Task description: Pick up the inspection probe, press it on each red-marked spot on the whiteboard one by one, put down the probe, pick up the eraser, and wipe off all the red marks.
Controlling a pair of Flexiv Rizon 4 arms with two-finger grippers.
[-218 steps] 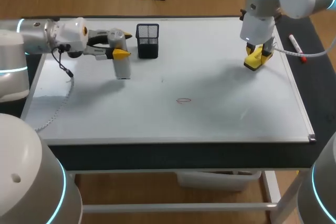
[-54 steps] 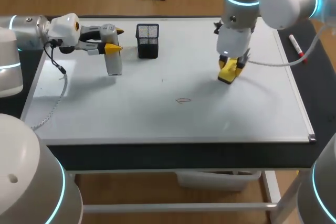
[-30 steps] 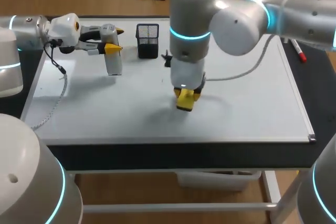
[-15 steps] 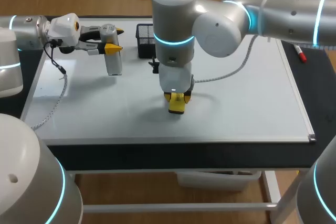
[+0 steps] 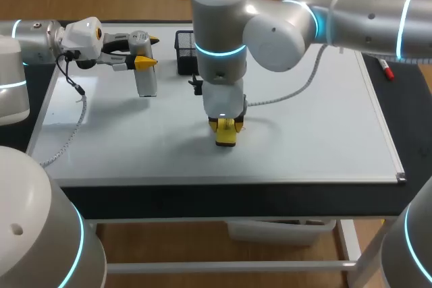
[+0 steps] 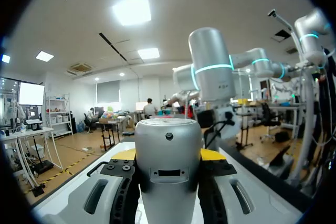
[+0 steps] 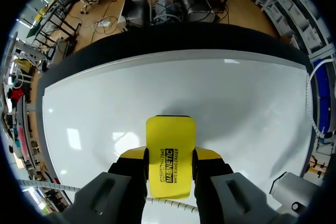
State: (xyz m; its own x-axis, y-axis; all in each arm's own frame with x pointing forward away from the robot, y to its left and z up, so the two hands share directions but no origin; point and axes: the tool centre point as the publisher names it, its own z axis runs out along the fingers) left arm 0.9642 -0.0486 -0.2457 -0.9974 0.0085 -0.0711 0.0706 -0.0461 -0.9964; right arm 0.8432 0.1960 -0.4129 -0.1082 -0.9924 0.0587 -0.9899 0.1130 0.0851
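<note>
Centrally, right hand point(image 5: 226, 127) clamps eraser point(image 7: 170, 145) on the whiteboard point(image 5: 324, 133) — its arm half-hiding the basket point(image 5: 185, 42); left hand point(image 5: 147, 52) grips the probe point(image 5: 146, 82), base cut off in wrist view.

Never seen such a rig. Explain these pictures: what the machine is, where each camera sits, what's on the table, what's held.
It is a robot with two arms at a table topped by a whiteboard. The wide picture looks down from above and behind it; each round picture comes from a wrist camera looking along that arm's jaws. The left arm holds a grey inspection probe upright in shut jaws at the far left. The right arm reaches to the middle, jaws shut on a yellow eraser held flat at the board. A black mesh holder stands at the back. A bit of red mark shows.
</note>
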